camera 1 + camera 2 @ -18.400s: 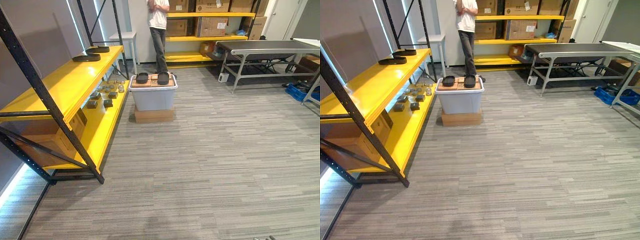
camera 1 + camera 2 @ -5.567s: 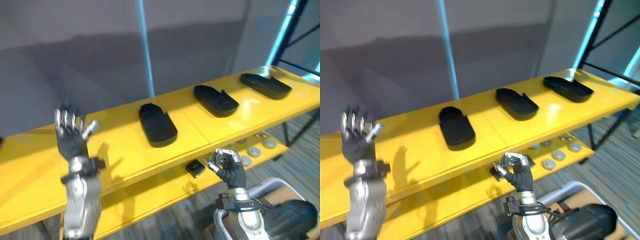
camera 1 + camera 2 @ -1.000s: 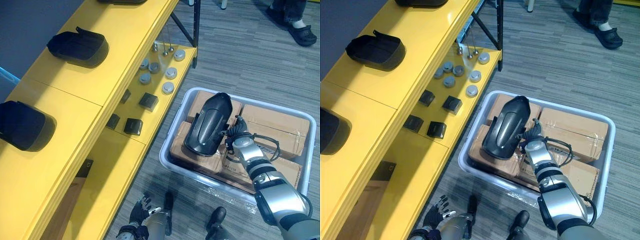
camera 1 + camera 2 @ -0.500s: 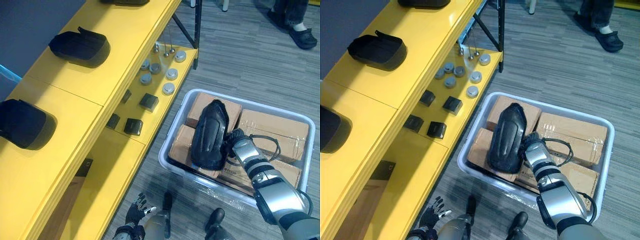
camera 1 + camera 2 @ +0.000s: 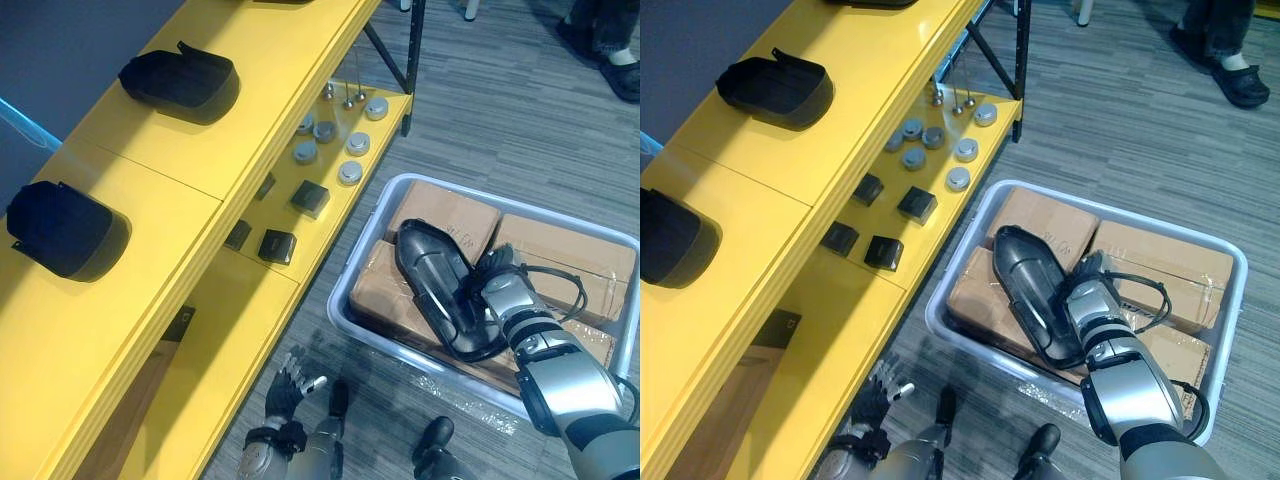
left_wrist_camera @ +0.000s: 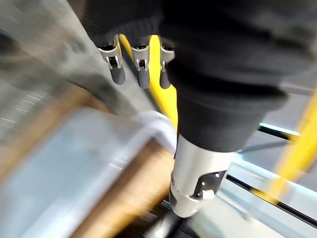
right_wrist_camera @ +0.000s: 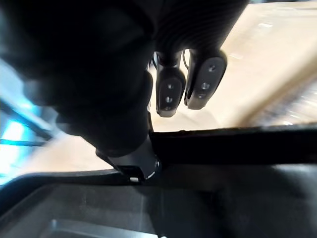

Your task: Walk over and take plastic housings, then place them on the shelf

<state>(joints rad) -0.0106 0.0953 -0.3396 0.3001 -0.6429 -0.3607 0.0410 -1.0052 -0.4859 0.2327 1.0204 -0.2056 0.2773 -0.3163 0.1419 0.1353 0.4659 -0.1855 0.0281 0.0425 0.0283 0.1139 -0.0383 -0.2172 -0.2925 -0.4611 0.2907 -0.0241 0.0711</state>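
A black plastic housing (image 5: 437,283) lies hollow side up, tilted across the cardboard boxes in the white bin (image 5: 366,238). My right hand (image 5: 499,292) is at its right rim. In the right wrist view its fingers (image 7: 169,95) curl over the housing's dark edge (image 7: 233,145), so it is shut on the housing. Three more black housings (image 5: 181,79) (image 5: 64,229) rest on the top board of the yellow shelf (image 5: 150,180). My left hand (image 5: 289,375) hangs low beside the shelf with fingers straight, holding nothing.
Small grey discs (image 5: 350,172) and dark blocks (image 5: 277,246) lie on the shelf's lower board, next to the bin. Cardboard boxes (image 5: 560,255) fill the bin. A black shelf post (image 5: 412,48) stands at the far corner. A person's shoe (image 5: 1243,84) shows on the carpet beyond.
The housing has turned on the boxes, so its far end points more to the left. My right hand's fingers have curled onto its rim. The camera has shifted a little.
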